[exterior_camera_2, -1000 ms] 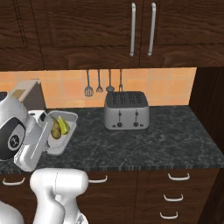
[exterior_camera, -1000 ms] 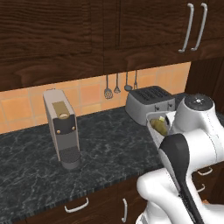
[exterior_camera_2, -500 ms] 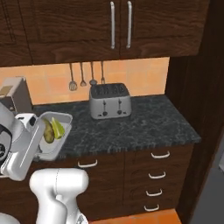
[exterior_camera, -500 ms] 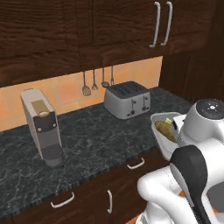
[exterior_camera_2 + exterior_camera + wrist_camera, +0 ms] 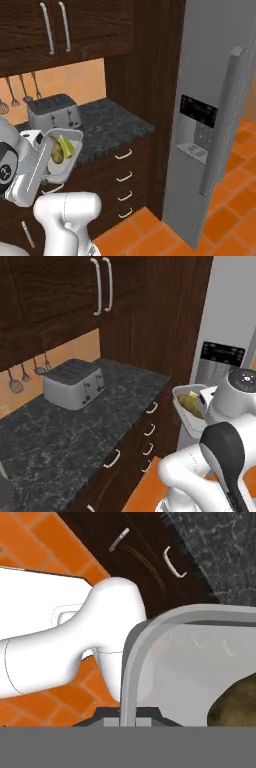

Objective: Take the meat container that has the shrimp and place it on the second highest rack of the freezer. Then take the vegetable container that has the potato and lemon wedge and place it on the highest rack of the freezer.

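Note:
My gripper (image 5: pixel 127 720) is shut on the rim of the grey vegetable container (image 5: pixel 134 662), held up in front of the arm. Inside lie the olive-brown potato (image 5: pixel 55 153) and the yellow lemon wedge (image 5: pixel 68 146). The left base view shows the same container (image 5: pixel 184 415) with the potato (image 5: pixel 190 402), just left of the white hand. The grey freezer door (image 5: pixel 220 75), with its long handle (image 5: pixel 222 125) and black dispenser panel (image 5: pixel 198 112), stands to the right and appears again as the freezer (image 5: pixel 230 301). Its racks are hidden. The meat container with the shrimp is out of view.
A grey toaster (image 5: pixel 72 384) sits on the dark stone counter (image 5: pixel 60 436), with hanging utensils (image 5: pixel 22 373) behind it. Dark wood drawers (image 5: pixel 125 177) and a tall wood panel (image 5: pixel 155 311) stand between counter and fridge. Orange tiled floor (image 5: pixel 225 220) lies below.
The whole picture has swung right with the base: the toaster and counter slid left and the fridge came into view. The container stays in my shut gripper.

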### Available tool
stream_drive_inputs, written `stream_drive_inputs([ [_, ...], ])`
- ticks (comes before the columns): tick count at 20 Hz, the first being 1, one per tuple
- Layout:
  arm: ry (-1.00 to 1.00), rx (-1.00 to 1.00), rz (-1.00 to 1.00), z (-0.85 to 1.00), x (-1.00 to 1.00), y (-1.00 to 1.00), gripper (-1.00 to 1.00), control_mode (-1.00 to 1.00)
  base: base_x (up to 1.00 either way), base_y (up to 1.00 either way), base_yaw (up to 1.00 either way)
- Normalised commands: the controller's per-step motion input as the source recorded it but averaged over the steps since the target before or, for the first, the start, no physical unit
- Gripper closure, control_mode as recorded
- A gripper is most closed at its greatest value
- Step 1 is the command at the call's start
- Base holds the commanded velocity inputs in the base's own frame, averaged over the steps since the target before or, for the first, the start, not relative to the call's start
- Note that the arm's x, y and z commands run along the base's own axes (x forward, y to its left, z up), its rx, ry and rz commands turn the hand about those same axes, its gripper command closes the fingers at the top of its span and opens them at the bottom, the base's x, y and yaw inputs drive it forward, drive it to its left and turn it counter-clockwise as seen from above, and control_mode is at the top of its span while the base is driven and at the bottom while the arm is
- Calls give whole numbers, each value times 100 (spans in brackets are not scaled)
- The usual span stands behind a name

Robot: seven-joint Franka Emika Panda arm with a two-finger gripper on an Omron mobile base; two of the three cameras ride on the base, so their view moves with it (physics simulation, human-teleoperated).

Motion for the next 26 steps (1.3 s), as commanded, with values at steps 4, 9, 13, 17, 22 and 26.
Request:
stream_drive_inputs([
  [4, 0, 0, 0, 0, 0, 0, 100, 100, 0, 7, -99],
  [9, 0, 0, 0, 0, 0, 0, 100, 100, 0, -1, -93],
  [13, 0, 0, 0, 0, 0, 0, 100, 100, 5, -50, -49],
  [17, 0, 0, 0, 0, 0, 0, 100, 100, 31, -63, -23],
  [22, 0, 0, 0, 0, 0, 0, 100, 100, 52, -71, -14],
  [26, 0, 0, 0, 0, 0, 0, 100, 100, 65, -69, -9],
])
